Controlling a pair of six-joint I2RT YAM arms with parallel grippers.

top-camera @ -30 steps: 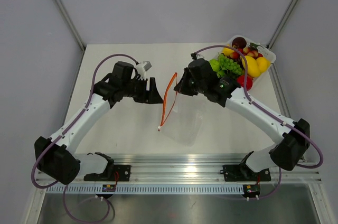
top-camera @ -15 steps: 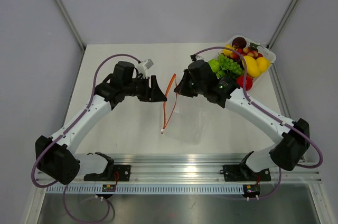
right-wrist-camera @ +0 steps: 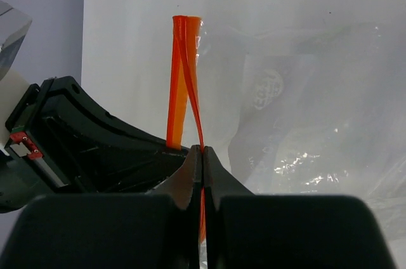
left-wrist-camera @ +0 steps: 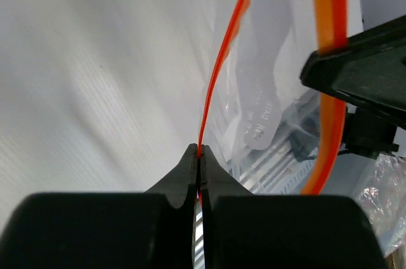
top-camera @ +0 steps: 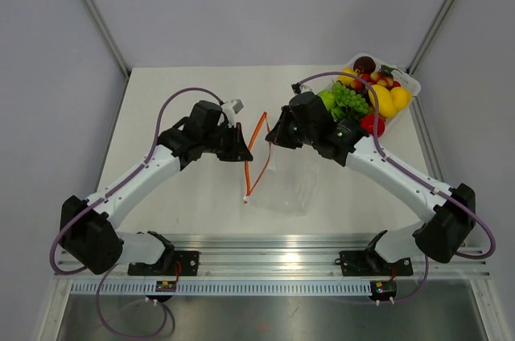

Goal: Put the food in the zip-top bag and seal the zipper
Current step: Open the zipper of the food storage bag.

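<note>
The clear zip-top bag (top-camera: pixel 291 178) lies mid-table, its mouth lifted. Its orange-red zipper (top-camera: pixel 256 146) is split into two strips. My left gripper (top-camera: pixel 246 153) is shut on the near strip of the zipper (left-wrist-camera: pixel 219 66). My right gripper (top-camera: pixel 272 137) is shut on the other strip of the zipper (right-wrist-camera: pixel 183 59), close to the left one. In the left wrist view my gripper (left-wrist-camera: pixel 199 150) pinches the thin strip edge-on. The right wrist view shows its gripper (right-wrist-camera: pixel 202 150) pinching the strip with the bag (right-wrist-camera: pixel 304 136) beyond. The food (top-camera: pixel 366 96) sits piled at the back right, out of the bag.
A white tray (top-camera: pixel 407 80) at the back right corner holds the toy fruits. The right arm's forearm passes just in front of it. A metal rail (top-camera: pixel 273 264) runs along the table's near edge by both bases.
My left gripper moved right to the zipper and closed on one strip. The right gripper stayed shut on its strip, and the bag's mouth shifted slightly.
</note>
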